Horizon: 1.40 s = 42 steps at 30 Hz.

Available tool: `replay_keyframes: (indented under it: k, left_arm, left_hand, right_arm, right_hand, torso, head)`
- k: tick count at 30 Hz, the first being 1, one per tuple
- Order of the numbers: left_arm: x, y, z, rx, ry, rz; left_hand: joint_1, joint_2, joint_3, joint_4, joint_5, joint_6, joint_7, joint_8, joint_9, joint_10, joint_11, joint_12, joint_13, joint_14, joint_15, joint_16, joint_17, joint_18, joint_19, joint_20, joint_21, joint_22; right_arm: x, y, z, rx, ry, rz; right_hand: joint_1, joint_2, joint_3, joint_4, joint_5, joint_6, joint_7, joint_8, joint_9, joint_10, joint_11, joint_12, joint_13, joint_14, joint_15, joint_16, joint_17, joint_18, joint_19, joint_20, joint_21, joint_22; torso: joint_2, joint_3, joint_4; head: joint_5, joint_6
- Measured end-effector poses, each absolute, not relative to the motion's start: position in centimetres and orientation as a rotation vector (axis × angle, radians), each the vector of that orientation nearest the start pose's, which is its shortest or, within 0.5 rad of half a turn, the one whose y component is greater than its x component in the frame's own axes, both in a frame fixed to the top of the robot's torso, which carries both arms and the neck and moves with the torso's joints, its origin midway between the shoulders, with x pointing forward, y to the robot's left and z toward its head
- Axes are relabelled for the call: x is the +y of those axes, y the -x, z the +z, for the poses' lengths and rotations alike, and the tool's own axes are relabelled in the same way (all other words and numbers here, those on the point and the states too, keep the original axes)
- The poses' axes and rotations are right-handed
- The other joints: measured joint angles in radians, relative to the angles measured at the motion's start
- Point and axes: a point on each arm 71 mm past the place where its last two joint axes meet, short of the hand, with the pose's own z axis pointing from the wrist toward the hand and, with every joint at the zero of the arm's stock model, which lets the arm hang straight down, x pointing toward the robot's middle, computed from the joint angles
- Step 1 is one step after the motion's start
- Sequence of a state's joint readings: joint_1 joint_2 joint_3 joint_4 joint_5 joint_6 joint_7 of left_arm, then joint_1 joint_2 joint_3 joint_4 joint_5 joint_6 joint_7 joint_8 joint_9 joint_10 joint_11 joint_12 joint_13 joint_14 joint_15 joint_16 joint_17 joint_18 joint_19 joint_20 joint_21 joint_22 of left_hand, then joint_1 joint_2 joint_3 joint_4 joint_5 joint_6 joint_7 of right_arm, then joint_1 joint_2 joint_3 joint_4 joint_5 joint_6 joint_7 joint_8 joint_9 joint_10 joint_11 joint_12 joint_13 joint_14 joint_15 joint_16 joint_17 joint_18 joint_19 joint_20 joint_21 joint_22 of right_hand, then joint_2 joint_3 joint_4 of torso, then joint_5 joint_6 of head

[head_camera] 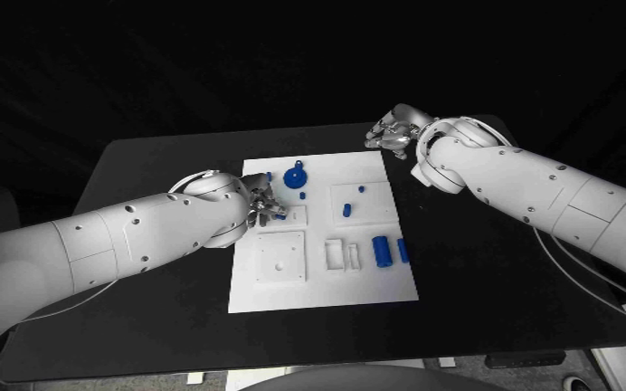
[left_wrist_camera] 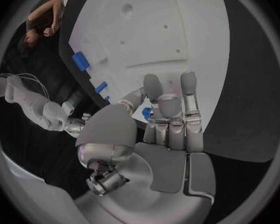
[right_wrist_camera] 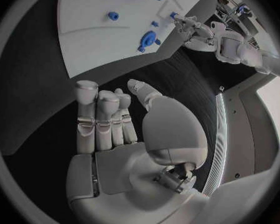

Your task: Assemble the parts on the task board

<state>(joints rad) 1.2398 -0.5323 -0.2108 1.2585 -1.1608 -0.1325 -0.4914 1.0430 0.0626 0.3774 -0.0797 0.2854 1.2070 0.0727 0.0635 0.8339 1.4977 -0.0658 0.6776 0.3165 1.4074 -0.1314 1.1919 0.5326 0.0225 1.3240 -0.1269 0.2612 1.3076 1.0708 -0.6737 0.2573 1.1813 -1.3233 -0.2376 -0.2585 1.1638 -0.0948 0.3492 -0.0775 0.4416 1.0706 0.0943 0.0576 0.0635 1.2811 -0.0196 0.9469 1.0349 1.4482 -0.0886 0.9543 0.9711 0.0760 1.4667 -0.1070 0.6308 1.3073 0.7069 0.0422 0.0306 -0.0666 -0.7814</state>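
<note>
The white task board [head_camera: 324, 269] lies in the middle of the black table. On it are a round blue part with a handle [head_camera: 295, 176], a short blue peg [head_camera: 347, 210] and a thick blue cylinder [head_camera: 381, 251]. My left hand [head_camera: 265, 205] hovers over the board's left edge and pinches a small blue part [left_wrist_camera: 146, 113] between thumb and fingers [left_wrist_camera: 170, 112]. My right hand [head_camera: 395, 133] hangs over the bare table beyond the board's far right corner, holding nothing, its fingers [right_wrist_camera: 105, 114] side by side and the thumb apart. The right wrist view also has the left hand [right_wrist_camera: 199, 31].
A square recessed block [head_camera: 280, 257] and white slotted fixtures [head_camera: 342, 253] sit on the near half of the board. A thin blue piece [head_camera: 402, 251] lies by the board's right edge. Black table surrounds the board on all sides.
</note>
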Motion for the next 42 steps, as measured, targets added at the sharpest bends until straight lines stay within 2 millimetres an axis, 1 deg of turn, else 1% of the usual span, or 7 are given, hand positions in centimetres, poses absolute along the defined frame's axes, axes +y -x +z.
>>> replay_keyframes:
  k: [4,12,19,23,25,35,42]
  left_arm:
    - [14.24,-51.04,-26.10,2.135,0.119,-0.338]
    - [14.24,-51.06,-26.10,2.138,0.117,-0.338]
    - [14.23,-51.08,-26.08,2.139,0.115,-0.338]
    - [14.22,-51.08,-26.08,2.140,0.114,-0.338]
    - [14.22,-51.09,-26.08,2.140,0.114,-0.338]
    - [14.28,-51.13,-26.13,2.143,0.113,-0.332]
    - [14.29,-51.14,-26.17,2.148,0.109,-0.329]
  left_hand:
    - [-0.009,0.009,-0.001,-0.001,-0.001,0.000,0.000,-0.001,0.004,0.000,0.000,0.012,0.007,-0.001,0.001,0.014,0.015,0.000,0.000,0.000,0.000,0.000]
    - [-0.010,0.010,-0.001,-0.001,-0.049,0.000,0.000,0.001,0.015,0.000,0.000,0.012,0.013,0.000,0.003,0.019,0.022,0.000,0.000,0.000,0.004,0.000]
    - [-0.010,0.010,0.001,-0.004,-0.118,0.000,0.000,0.002,0.017,0.000,0.000,0.016,0.016,0.000,0.003,0.023,0.022,0.000,0.000,0.000,0.004,0.000]
    - [-0.003,0.017,-0.022,0.020,-0.176,0.000,0.000,0.003,0.021,0.000,0.000,0.016,0.019,0.000,0.003,0.023,0.025,0.000,0.000,0.000,0.004,0.000]
    - [-0.002,0.018,-0.029,0.027,-0.186,0.000,0.000,0.004,0.022,0.000,0.000,0.016,0.019,0.000,0.003,0.023,0.025,0.000,0.000,0.000,0.004,0.000]
    - [-0.001,0.019,-0.040,0.037,-0.194,0.000,0.000,0.006,0.022,0.000,0.000,0.020,0.021,0.002,0.005,0.027,0.029,0.000,0.000,0.000,0.004,0.000]
    - [-0.016,0.035,-0.022,0.020,-0.145,0.000,0.000,0.005,0.022,0.000,0.000,0.020,0.024,0.001,0.005,0.032,0.031,0.000,-0.004,0.004,0.004,0.000]
  right_arm:
    - [-24.12,-55.61,-18.85,1.705,-0.354,0.513]
    - [-24.12,-55.60,-18.84,1.705,-0.354,0.513]
    - [-24.14,-55.59,-18.84,1.704,-0.354,0.513]
    - [-24.14,-55.59,-18.84,1.704,-0.354,0.513]
    - [-24.15,-55.59,-18.83,1.704,-0.354,0.513]
    - [-24.15,-55.58,-18.83,1.704,-0.354,0.513]
    - [-24.18,-55.58,-18.83,1.704,-0.354,0.513]
  right_hand:
    - [0.000,0.000,0.000,0.000,0.000,0.000,0.000,0.000,0.000,0.000,0.000,0.000,0.000,0.000,0.000,0.000,0.000,0.000,0.000,0.000,0.000,0.000]
    - [0.000,0.000,0.000,0.000,0.000,0.000,0.000,0.000,0.000,0.000,0.000,0.000,0.000,0.000,0.000,0.000,0.000,0.000,0.000,0.000,0.000,0.000]
    - [0.000,0.000,0.000,0.000,0.000,0.000,0.000,0.000,0.000,0.000,0.000,0.000,0.000,0.000,0.000,0.000,0.000,0.000,0.000,0.000,0.000,0.000]
    - [0.000,0.000,0.000,0.000,0.000,0.000,0.000,0.000,0.000,0.000,0.000,0.000,0.000,0.000,0.000,0.000,0.000,0.000,0.000,0.000,0.000,0.000]
    - [0.000,0.000,0.000,0.000,0.000,0.000,0.000,0.000,0.000,0.000,0.000,0.000,0.000,0.000,0.000,0.000,0.000,0.000,0.000,0.000,0.000,0.000]
    - [0.000,0.000,0.000,0.000,0.000,0.000,0.000,0.000,0.000,0.000,0.000,0.000,0.000,0.000,0.000,0.000,0.000,0.000,0.000,0.000,0.000,0.000]
    - [0.000,0.000,0.000,0.000,0.001,0.000,0.000,0.000,0.000,0.000,0.000,0.000,0.000,0.000,0.000,-0.003,0.000,0.000,0.000,0.000,-0.002,0.000]
  torso:
    - [0.000,0.0007,-0.0001]
    - [0.000,0.0007,0.0000]
    - [0.000,0.0007,0.0001]
    - [0.000,0.0006,0.0001]
    - [0.000,0.0005,0.0001]
    - [0.000,0.0004,0.0000]
    - [0.000,0.0004,-0.0001]
  head:
    - [-0.001,0.000]
    - [-0.002,-0.001]
    - [-0.002,-0.001]
    - [-0.002,-0.001]
    - [-0.002,-0.001]
    - [-0.003,-0.001]
    - [-0.005,-0.001]
